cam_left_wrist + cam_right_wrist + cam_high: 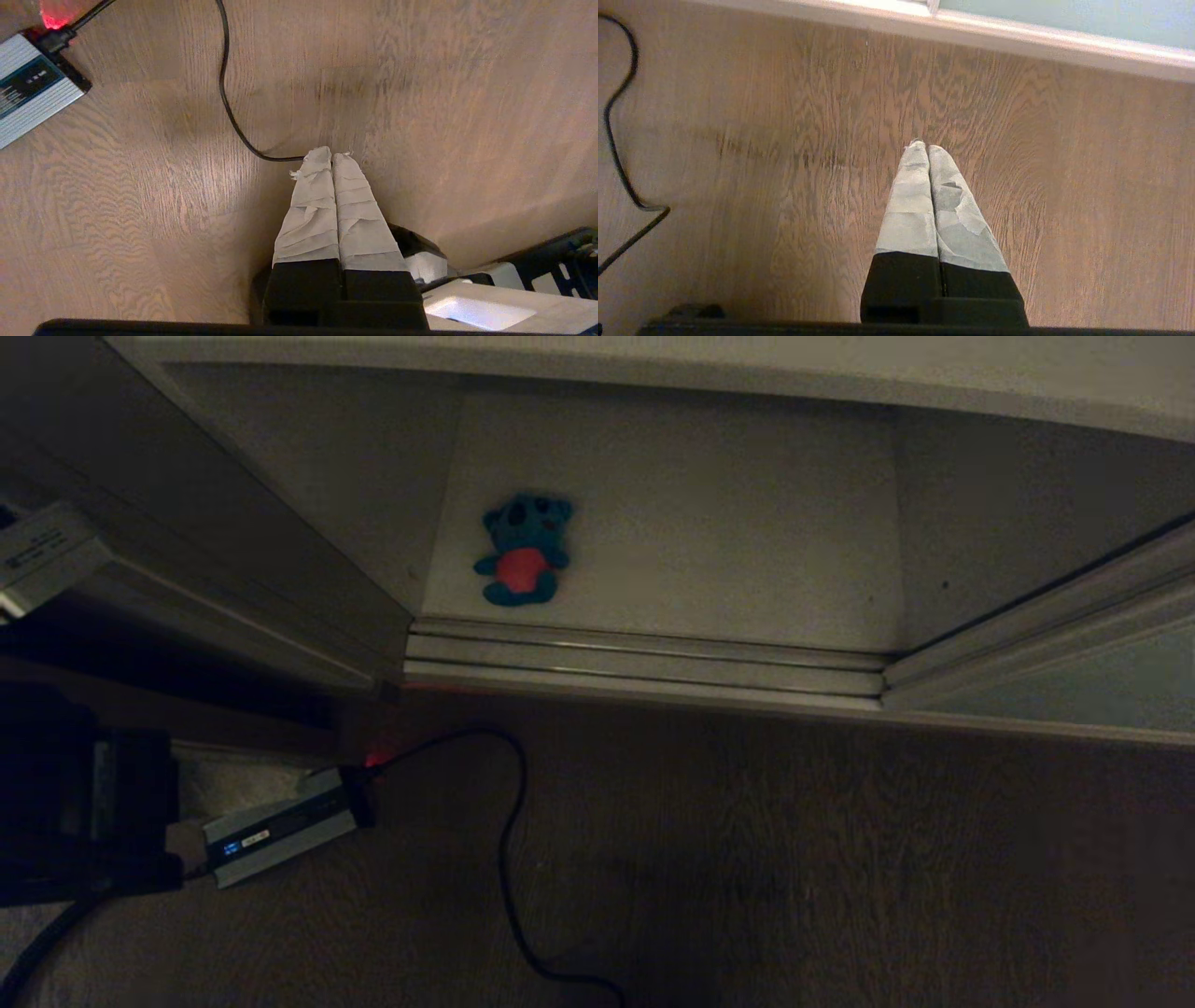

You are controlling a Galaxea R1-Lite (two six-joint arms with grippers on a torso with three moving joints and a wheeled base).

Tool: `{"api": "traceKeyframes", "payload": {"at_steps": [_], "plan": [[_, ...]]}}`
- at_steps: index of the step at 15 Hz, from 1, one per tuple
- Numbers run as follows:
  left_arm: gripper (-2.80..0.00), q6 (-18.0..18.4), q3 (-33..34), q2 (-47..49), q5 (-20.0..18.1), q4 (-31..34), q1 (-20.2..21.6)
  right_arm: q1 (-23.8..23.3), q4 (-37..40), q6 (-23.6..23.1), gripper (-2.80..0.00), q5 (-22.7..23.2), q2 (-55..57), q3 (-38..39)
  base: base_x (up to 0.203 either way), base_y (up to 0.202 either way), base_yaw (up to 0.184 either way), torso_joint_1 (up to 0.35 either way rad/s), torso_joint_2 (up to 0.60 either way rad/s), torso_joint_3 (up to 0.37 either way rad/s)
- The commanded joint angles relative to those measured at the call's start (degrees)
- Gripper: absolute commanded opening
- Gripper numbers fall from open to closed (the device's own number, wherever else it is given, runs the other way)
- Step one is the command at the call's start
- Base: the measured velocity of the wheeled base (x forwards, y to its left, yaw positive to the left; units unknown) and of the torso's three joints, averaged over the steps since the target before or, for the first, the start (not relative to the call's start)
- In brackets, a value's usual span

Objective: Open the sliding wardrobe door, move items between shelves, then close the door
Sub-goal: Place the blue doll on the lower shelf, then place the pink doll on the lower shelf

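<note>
Left gripper (332,156) — taped fingers pressed together, nothing between them, pointing down at the wood floor (140,196). Not seen in the head view. Just past its tips runs a black cable (225,93); further off lies a silver power box (32,95) with a red light at its plug.

Right gripper (923,148) — fingers likewise closed and empty, hanging over bare floor, parked. Beyond it, the pale bottom frame of the sliding door (1064,16).

Wardrobe, head view — door (1074,686) slid aside to the right, opening clear. Bottom shelf (700,523) off-white, fronted by the metal track (644,663).

Item — one teal plush toy (523,551) with red belly, lying face up on the bottom shelf, toward its left side, near the track and well apart from both grippers. The pink toy is not in view.

Step in hand, as judged — the opening seems done; the teal toy is probably the next pickup, by the left arm.

Handling notes:
- Spread the fingers before entering the wardrobe.
- Lift clear over the track and cable — either could snag.
- Come down from above and close across the toy's soft middle; a plush gives, so squeeze firmly.
- Keep off the left side panel (308,513), which stands near the toy.
</note>
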Motion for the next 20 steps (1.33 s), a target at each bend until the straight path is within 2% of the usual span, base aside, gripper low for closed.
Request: {"api": "traceKeyframes", "payload": {"at_steps": [1, 6, 9, 12, 16, 20], "plan": [[-2.8, -0.35, 0.03, 0.41, 0.08, 0.08, -0.04, 0.0, 0.02, -0.04, -2.8, 0.02, 0.05, 0.18, 0.0, 0.0, 0.0, -0.001, 0.0, 0.199], [-2.8, -0.36, -2.92, 0.32, 0.68, -0.28, 0.07, 0.0, 0.02, -0.04, -2.8, 0.02, 0.04, 0.18, 0.0, 0.0, 0.0, 0.001, 0.0, 0.201], [-2.8, -0.21, -4.51, 0.05, 0.89, -3.79, 0.1, 0.0, 0.02, -0.04, -2.8, 0.02, 0.03, 0.2, 0.0, 0.0, 0.0, 0.003, 0.0, 0.2], [-2.8, 0.25, -4.54, -0.03, 1.05, -4.47, 0.1, 0.0, 0.02, -0.04, -2.8, 0.02, 0.06, 0.18, 0.0, 0.0, 0.0, 0.005, 0.0, 0.199], [-2.8, 0.42, -3.93, 0.28, 3.33, -3.96, 0.1, 0.0, 0.02, -0.04, -2.8, 0.02, -0.02, 0.25, 0.0, 0.0, 0.0, 0.002, 0.01, 0.203], [-2.8, 0.18, -3.84, 0.5, 3.42, -4.73, 0.1, 0.0, 0.02, -0.04, -2.8, 0.02, -0.02, 0.22, 0.0, 0.0, 0.0, 0.001, 0.0, 0.202]]}}
